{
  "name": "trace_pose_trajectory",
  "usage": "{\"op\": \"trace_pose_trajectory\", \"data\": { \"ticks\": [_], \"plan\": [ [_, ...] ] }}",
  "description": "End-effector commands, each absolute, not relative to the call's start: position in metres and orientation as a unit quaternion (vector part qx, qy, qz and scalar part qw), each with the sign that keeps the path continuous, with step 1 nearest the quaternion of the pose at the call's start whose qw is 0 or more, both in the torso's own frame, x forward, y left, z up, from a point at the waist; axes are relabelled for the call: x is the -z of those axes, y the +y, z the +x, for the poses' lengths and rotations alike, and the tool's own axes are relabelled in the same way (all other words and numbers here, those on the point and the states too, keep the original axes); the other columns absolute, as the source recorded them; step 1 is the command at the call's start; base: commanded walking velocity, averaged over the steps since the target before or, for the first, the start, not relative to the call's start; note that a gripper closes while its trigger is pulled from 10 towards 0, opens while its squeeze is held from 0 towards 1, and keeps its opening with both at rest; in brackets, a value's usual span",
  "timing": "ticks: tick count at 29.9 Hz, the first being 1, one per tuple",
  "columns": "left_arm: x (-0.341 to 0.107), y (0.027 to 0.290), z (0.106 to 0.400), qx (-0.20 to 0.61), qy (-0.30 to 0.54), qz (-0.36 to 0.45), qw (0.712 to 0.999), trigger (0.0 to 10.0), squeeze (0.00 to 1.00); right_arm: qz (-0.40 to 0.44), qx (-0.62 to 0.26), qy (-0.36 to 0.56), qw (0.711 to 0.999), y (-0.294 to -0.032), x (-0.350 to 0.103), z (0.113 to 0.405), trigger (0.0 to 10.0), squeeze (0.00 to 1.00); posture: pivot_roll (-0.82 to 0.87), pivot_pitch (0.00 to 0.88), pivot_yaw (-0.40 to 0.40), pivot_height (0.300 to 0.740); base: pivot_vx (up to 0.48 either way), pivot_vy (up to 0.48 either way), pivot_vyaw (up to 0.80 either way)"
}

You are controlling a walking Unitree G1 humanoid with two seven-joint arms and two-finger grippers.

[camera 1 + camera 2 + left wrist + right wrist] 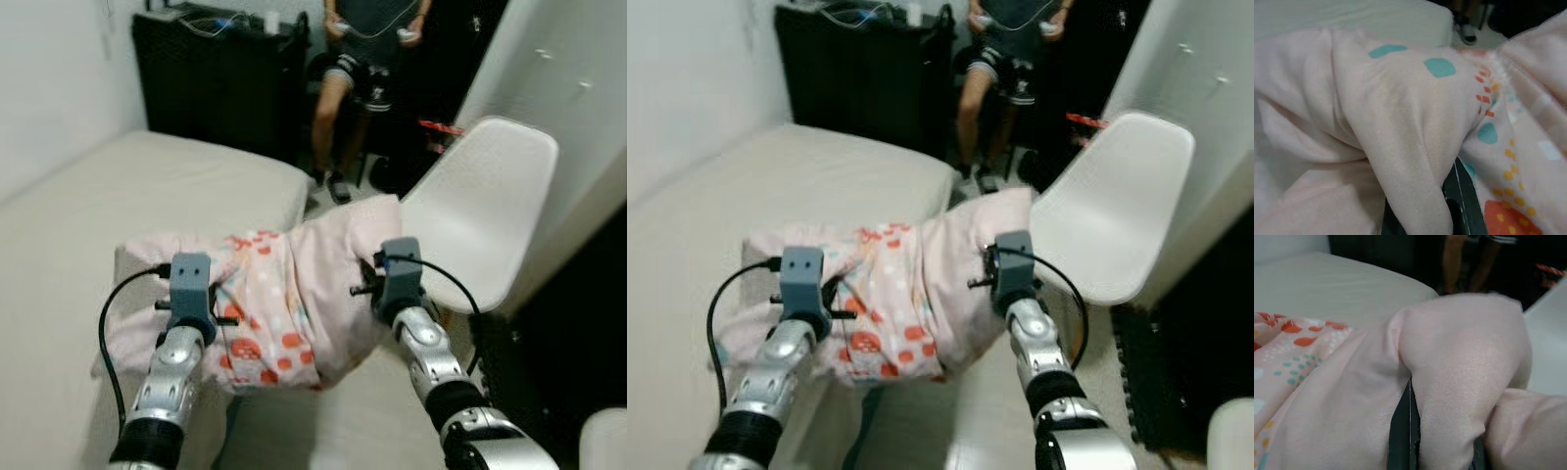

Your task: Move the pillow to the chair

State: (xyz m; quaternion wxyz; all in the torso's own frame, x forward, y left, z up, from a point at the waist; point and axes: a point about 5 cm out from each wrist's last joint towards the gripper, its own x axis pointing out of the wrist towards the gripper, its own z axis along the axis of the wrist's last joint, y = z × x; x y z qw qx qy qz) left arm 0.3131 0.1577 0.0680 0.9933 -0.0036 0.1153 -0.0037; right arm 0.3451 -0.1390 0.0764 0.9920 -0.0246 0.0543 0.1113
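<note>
Pillow [284,294] hangs at frame centre, above the bed [118,196]. Left gripper [201,284] and right gripper [377,269] each pinch its pink fabric. White chair [485,206] stands at right.

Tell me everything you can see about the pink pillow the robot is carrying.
The soft pale pink fabric pillow carries a central panel printed with red-orange mushrooms, teal shapes and small dots. It is crumpled and bunched, lifted between the two arms ahead of the robot. The left claw pinches a fold of cloth at one end, the right claw another at the opposite end. It hangs above the beige bed, its right corner reaching toward the white plastic chair.
</note>
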Motion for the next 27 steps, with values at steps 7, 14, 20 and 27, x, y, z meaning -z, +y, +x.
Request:
{"op": "trace_pose_trajectory", "data": {
  "ticks": [7, 14, 20, 27],
  "plan": [
    [-0.078, 0.146, 0.317, 0.039, 0.09, 0.012, 0.995, 10.0, 0.0, -0.028, -0.118, 0.036, 0.992, -0.135, -0.081, 0.346, 10.0, 0.0, 0.03, 0.0, -0.066, 0.734, 0.0, 0.0, -0.8],
    [-0.076, 0.15, 0.315, 0.061, 0.101, 0.042, 0.992, 10.0, 0.0, -0.003, -0.101, 0.048, 0.994, -0.131, -0.075, 0.343, 10.0, 0.0, 0.04, 0.0, -0.015, 0.734, 0.0, 0.0, -0.8],
    [-0.076, 0.154, 0.315, 0.071, 0.105, 0.056, 0.99, 10.0, 0.0, -0.001, -0.099, 0.049, 0.994, -0.128, -0.072, 0.341, 10.0, 0.0, 0.05, 0.0, 0.013, 0.734, 0.0, 0.0, -0.8],
    [-0.073, 0.155, 0.313, 0.078, 0.11, 0.076, 0.988, 10.0, 0.0, 0.005, -0.086, 0.05, 0.995, -0.131, -0.07, 0.34, 10.0, 0.0, 0.04, 0.0, 0.019, 0.734, 0.0, 0.0, -0.8]
  ]
}}
